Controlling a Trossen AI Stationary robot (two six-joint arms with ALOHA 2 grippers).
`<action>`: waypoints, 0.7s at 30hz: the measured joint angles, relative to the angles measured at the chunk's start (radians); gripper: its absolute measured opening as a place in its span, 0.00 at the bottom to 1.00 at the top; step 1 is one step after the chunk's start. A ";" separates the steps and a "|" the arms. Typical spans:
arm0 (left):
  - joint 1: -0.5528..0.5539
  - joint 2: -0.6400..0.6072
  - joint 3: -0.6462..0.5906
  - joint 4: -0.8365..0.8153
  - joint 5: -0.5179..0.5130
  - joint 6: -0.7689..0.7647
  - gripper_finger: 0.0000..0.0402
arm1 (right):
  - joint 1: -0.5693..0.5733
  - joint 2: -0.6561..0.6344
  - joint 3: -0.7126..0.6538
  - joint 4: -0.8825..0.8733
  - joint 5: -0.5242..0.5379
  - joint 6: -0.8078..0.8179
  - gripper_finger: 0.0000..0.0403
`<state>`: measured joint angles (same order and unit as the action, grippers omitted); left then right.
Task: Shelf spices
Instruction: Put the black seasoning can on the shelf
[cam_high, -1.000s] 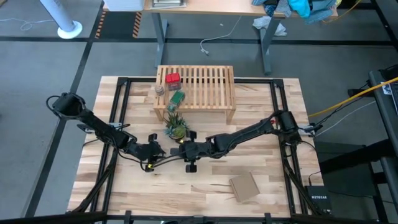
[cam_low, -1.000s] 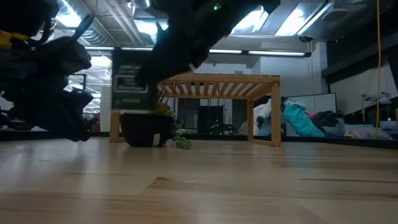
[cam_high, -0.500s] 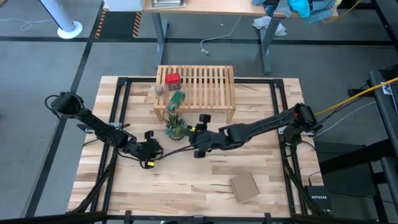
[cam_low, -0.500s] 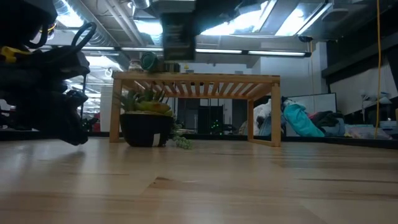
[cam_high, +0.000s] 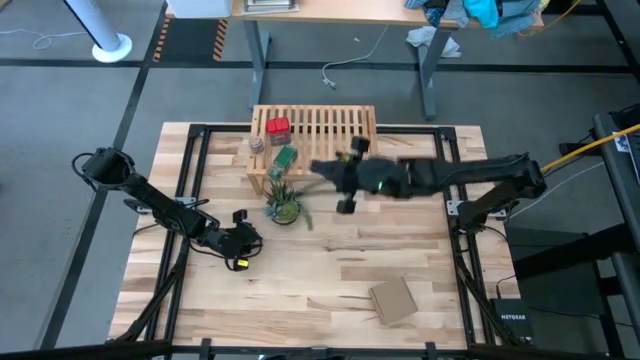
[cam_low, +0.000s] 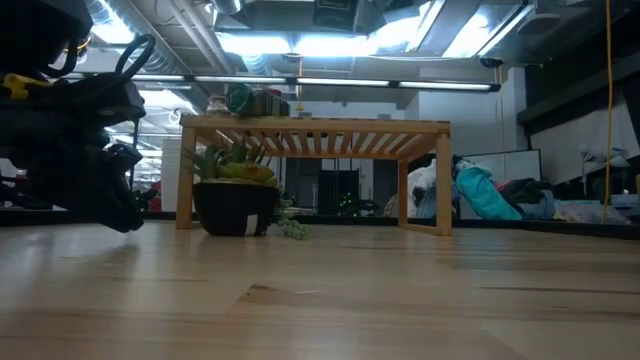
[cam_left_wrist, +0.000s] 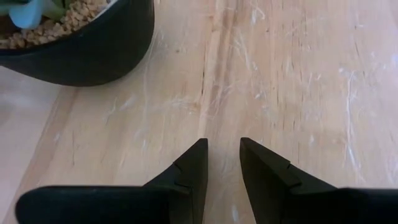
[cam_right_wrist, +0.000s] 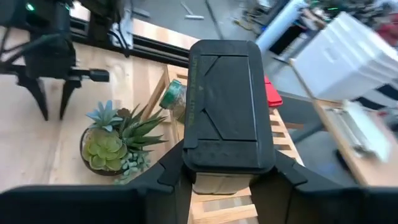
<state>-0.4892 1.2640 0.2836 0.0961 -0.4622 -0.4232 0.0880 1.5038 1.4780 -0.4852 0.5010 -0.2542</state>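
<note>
My right gripper (cam_high: 342, 178) is up in the air over the near edge of the shelf (cam_high: 325, 135), shut on the dark grey-black tin (cam_right_wrist: 227, 106). On the shelf's left part rest the red tin (cam_high: 277, 127), the tiny clear jar (cam_high: 257, 145) and the green-capped jar (cam_high: 284, 157), which lies on its side (cam_low: 242, 98). My left gripper (cam_left_wrist: 222, 149) is narrowly open and low over the table, near the potted plant (cam_high: 283, 205); it touches nothing. My right gripper pinches the dark tin between its two fingers (cam_right_wrist: 174, 177), one on each long side of the tin's end nearest the wrist (cam_right_wrist: 221, 180). The tin sticks out forward past the fingers, lifted clear of the table and the shelf.
The potted plant (cam_right_wrist: 115, 146) stands on the table just in front of the shelf's left leg. A flat brown cardboard piece (cam_high: 392, 300) lies near the table's near right corner. The shelf's right slats (cam_high: 350, 130) are bare. The left arm (cam_high: 170, 210) stretches across the table's left side.
My right gripper, holding the dark tin throughout, has risen from about shelf height beside the plant and swung toward the far edge and the right, ending high over the shelf's near edge. The tin has climbed out of the top of the low view.
</note>
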 joint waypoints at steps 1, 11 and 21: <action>0.000 0.000 0.000 0.000 0.000 0.000 0.21 | -0.027 -0.014 0.000 -0.007 -0.050 -0.008 0.32; 0.000 0.000 0.000 -0.001 0.000 -0.030 0.21 | -0.299 -0.043 -0.006 -0.072 -0.436 -0.039 0.32; 0.001 -0.007 0.000 0.181 -0.117 0.149 0.19 | -0.445 -0.044 -0.230 0.096 -0.630 -0.067 0.32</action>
<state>-0.4882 1.2568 0.2840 0.2773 -0.5793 -0.2744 -0.3570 1.4601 1.2478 -0.3893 -0.1287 -0.3214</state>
